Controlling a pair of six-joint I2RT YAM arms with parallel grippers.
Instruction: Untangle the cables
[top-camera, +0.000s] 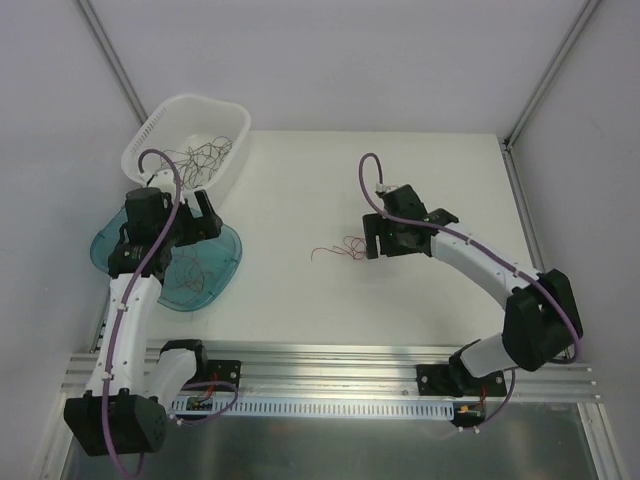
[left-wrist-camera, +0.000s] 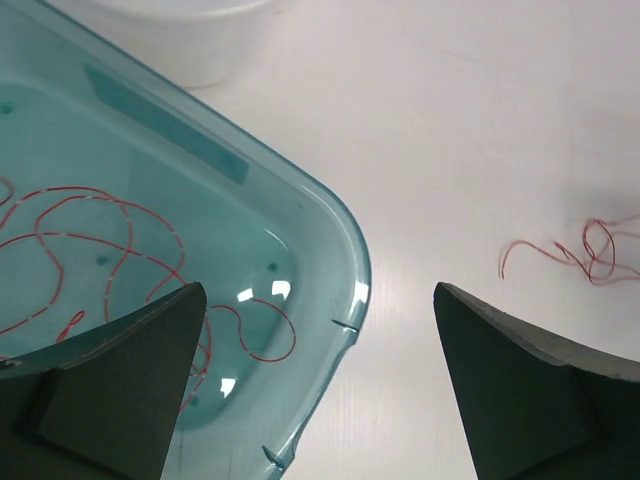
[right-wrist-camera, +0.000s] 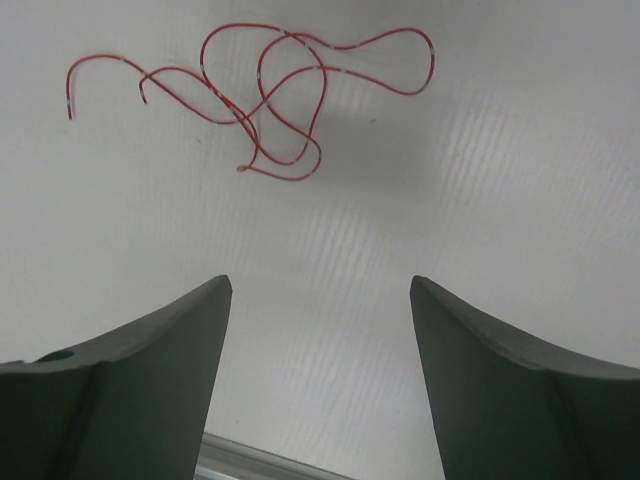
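A thin red cable (top-camera: 342, 248) lies curled on the white table, also in the right wrist view (right-wrist-camera: 265, 100) and at the right edge of the left wrist view (left-wrist-camera: 590, 250). My right gripper (top-camera: 372, 243) is open and empty just right of it; its midpoint in its wrist view (right-wrist-camera: 320, 285) is below the cable. My left gripper (top-camera: 205, 228) is open and empty over the rim of a teal tray (top-camera: 225, 262) that holds red cables (left-wrist-camera: 110, 240). Dark cables (top-camera: 200, 158) lie in a white basket (top-camera: 170, 112).
The teal tray's rim (left-wrist-camera: 345, 250) runs between my left fingers (left-wrist-camera: 150, 370). The white basket stands at the back left, touching the tray. A metal rail (top-camera: 330, 365) runs along the near table edge. Frame posts rise at the back corners.
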